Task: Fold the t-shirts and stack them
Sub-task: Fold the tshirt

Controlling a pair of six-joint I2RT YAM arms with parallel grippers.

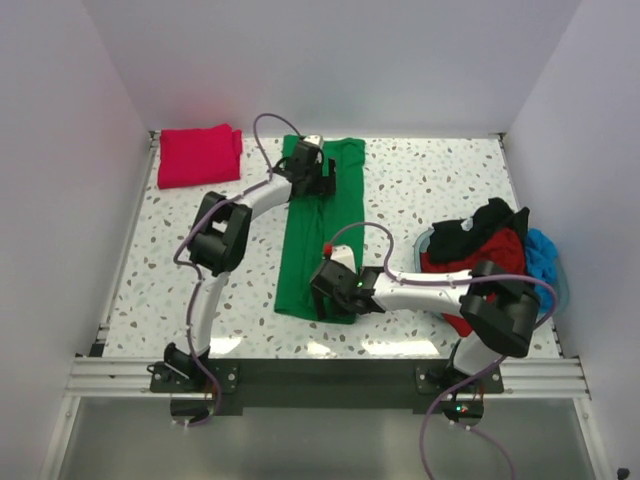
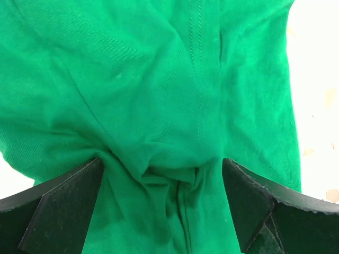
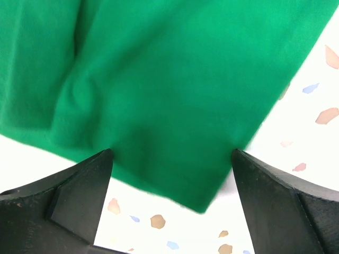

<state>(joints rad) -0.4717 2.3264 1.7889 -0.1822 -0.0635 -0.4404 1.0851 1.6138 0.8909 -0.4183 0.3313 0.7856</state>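
Note:
A bright green t-shirt [image 1: 322, 235] lies as a long narrow strip down the middle of the table. My left gripper [image 1: 312, 172] is open over its far end, with bunched green cloth [image 2: 175, 180] between the spread fingers [image 2: 69, 206]. My right gripper [image 1: 335, 290] is open over the shirt's near end; a green corner [image 3: 201, 174] lies between its fingers [image 3: 79, 196]. A folded pinkish crimson t-shirt [image 1: 198, 155] sits at the far left. Dark red [image 1: 480, 255], black [image 1: 490, 222] and blue [image 1: 542, 255] shirts are piled at the right.
The light-blue round basket rim [image 1: 428, 245] holds the pile at the right edge. White walls close in the table on the left, back and right. The speckled tabletop [image 1: 420, 190] shows between the green shirt and the basket.

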